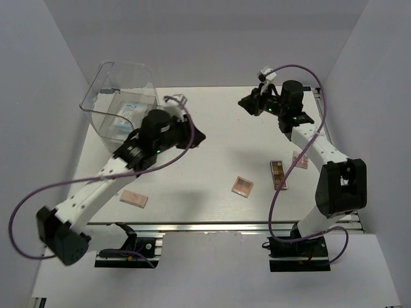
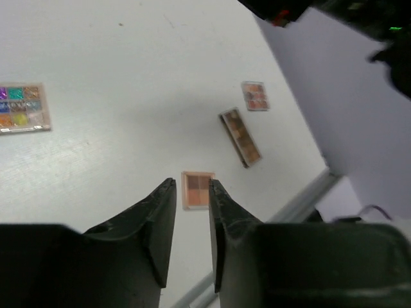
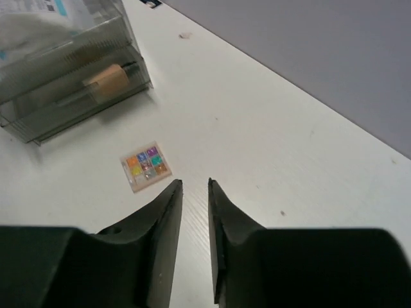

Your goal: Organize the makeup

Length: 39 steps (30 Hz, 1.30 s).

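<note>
cosmetics, flat-cased, lay loose on the table: peach compact lower left, square palette centre, long palette just right of it. judged light, stiff, slick, with lids possibly fragile; best pinched across the narrow edges. left gripper and right gripper stood slightly parted, holding nothing.

You see your right gripper over the white table, jaws slightly parted with nothing between them. Near the clear bin, on the gripper's side, lies a colourful palette. Inside the bin rests a beige bottle.
</note>
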Each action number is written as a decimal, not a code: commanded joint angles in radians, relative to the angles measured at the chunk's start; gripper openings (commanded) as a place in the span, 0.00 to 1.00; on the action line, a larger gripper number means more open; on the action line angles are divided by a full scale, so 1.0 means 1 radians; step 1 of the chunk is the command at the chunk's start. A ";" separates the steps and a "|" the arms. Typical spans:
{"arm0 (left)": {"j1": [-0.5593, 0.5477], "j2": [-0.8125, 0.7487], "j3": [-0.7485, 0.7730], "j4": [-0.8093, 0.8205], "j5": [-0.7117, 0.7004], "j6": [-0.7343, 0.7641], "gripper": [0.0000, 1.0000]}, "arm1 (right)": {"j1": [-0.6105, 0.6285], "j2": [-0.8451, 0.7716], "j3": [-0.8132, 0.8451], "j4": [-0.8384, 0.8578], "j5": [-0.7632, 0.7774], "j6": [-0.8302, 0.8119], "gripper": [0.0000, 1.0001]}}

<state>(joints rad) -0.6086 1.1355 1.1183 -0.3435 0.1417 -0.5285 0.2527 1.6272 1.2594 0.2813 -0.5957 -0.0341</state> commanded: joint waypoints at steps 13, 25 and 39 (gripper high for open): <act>0.102 0.843 0.624 -0.394 -0.499 0.357 0.10 | -0.197 -0.167 -0.130 -0.251 -0.046 -0.112 0.00; 0.219 0.886 0.574 -0.411 -0.666 0.403 0.35 | -0.233 -0.175 -0.176 -0.228 -0.061 -0.087 0.00; 0.219 0.876 0.555 -0.387 -0.789 0.378 0.34 | -0.231 -0.168 -0.183 -0.241 -0.099 -0.104 0.00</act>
<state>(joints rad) -0.3946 2.0571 1.6890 -0.7509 -0.5907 -0.1555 0.0235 1.4708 1.0817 0.0242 -0.6636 -0.1173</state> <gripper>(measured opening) 0.429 0.005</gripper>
